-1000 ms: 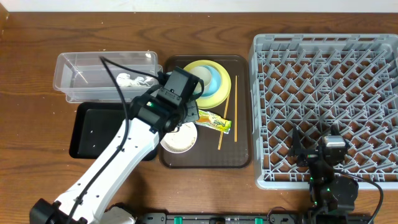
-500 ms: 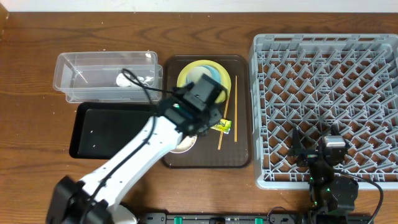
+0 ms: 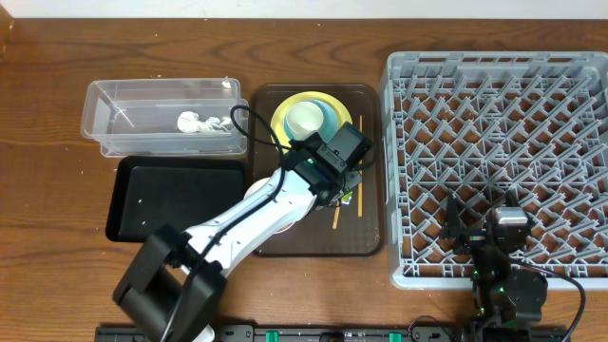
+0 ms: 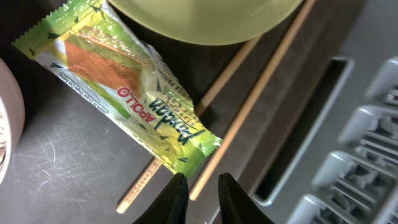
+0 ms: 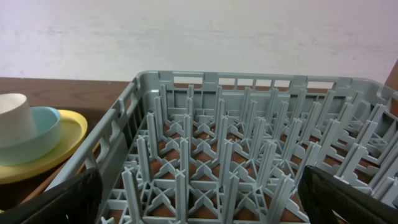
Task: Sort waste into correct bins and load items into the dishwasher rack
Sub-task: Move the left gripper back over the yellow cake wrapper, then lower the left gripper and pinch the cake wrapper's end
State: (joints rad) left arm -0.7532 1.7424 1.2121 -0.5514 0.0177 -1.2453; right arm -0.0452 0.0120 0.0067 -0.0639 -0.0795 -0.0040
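My left gripper (image 3: 348,180) hovers low over the right side of the brown serving tray (image 3: 366,245). Its jaws are almost closed, with a narrow gap, and hold nothing. In the left wrist view the gripper (image 4: 200,186) is just past the lower end of the green-yellow wrapper (image 4: 124,87), above the ends of the two chopsticks (image 4: 249,112). The yellow plate (image 3: 285,125) holds the blue bowl (image 3: 329,122) and the white cup (image 3: 306,118). The white bowl shows only as a rim (image 4: 7,118). The tissue (image 3: 195,122) lies in the clear tub (image 3: 142,104). My right gripper (image 5: 199,202) is wide open over the rack (image 3: 494,114).
The black tray (image 3: 171,195) lies in front of the clear tub, left of the serving tray. The rack's grey wall (image 4: 367,143) stands just right of the serving tray's rim. My left arm (image 3: 256,214) lies across the serving tray's front left.
My left arm has swung right, from over the white bowl to above the wrapper and chopsticks, uncovering the plate stack. The right arm has not moved.
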